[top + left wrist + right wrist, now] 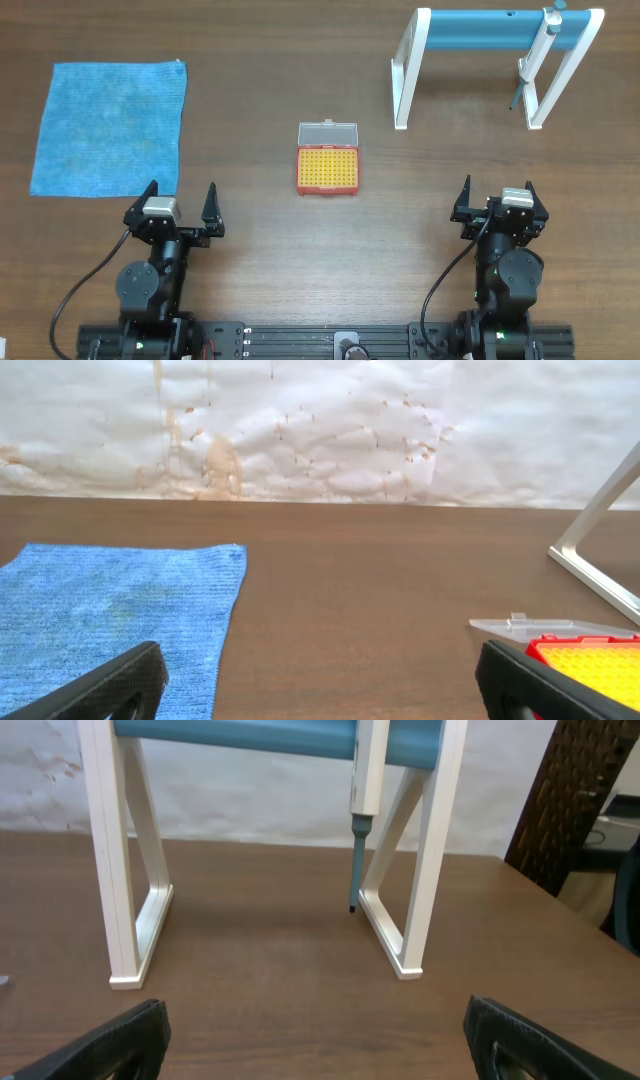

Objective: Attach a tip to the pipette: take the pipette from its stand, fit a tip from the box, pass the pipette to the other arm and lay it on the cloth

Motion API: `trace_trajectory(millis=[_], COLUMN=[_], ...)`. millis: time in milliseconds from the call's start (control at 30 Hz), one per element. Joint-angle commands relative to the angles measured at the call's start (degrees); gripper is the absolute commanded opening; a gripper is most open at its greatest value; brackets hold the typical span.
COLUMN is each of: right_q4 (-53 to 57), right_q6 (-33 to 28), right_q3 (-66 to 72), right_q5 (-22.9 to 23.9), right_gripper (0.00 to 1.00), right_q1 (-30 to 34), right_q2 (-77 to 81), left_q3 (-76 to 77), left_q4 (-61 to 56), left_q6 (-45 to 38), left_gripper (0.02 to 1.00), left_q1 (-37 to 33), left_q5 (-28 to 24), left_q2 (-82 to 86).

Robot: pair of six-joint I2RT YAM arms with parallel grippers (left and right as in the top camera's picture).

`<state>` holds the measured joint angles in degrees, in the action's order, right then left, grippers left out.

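Status: no step started. The pipette (pixel 535 55) hangs on its stand (pixel 480 28) at upper right of the top view, shaft pointing down and clear of the table (pixel 250 80). No tip fitted, as far as can be seen. The tip box (pixel 327 168) sits at centre frame w/ its clear lid folded back and the yellow rack exposed. The blue cloth (pixel 110 128) lies flat at upper left; pipette not yet on it.

At lower left, the left gripper (pixel 182 187) has its jaws spread wide, nothing held. At lower right, the right gripper (pixel 498 185) is likewise spread and holding nothing; it faces the stand.

Remaining, by my reading: everything, i.e. pick from stand, fit tip, handover, lay on cloth. R arm is nearer the stand and L arm nearer the cloth, so R prob. picks first.

Surface: dark brown wood-grain top, matt. Room: a white crumpled sheet (pixel 320 420) w/ brownish stains covers the wall behind. A dark patterned panel (pixel 570 790) stands beyond the table on the stand's side.
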<state>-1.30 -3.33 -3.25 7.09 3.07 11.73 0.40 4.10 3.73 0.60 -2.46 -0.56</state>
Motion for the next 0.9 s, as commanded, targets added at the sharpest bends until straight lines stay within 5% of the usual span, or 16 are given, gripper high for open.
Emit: trace_trajectory(millis=[33, 233, 333, 500, 667, 900], right_q4=[0.4, 5.4, 5.4, 3.9, -6.7, -15.7], right_q6=[-1.8, -3.7, -9.7, -13.2, -2.5, 2.4], right_q3=[-24.3, -38.9, -39.9, -43.3, -44.7, -44.7], right_q5=[-5.2, -22.4, -31.6, -34.3, -42.8, -44.2], right_gripper=[0.963, 0.963, 0.963, 0.963, 0.963, 0.963], right_q1=[0.5, 13.3, 21.8, 22.5, 26.7, 26.8], right_q2=[27.1, 41.6, 44.5, 54.8, 64.2, 70.2], left_q3=[-0.1, -0.1, -0.1, -0.1, -0.1, -0.1], left_q4=[0.3, 0.3, 0.3, 0.3, 0.3, 0.3], left_q6=[-1.0, -1.0, -1.0, -1.0, -1.0, -1.0], left_gripper=[0.998, 0.998, 0.996, 0.998, 0.996, 0.998], left_q1=[0.2, 0.2, 0.2, 0.2, 0.2, 0.2], left_q5=[-1.2, -1.2, -1.2, -1.2, -1.2, -1.2], left_q2=[0.4, 0.4, 0.4, 0.4, 0.4, 0.4])
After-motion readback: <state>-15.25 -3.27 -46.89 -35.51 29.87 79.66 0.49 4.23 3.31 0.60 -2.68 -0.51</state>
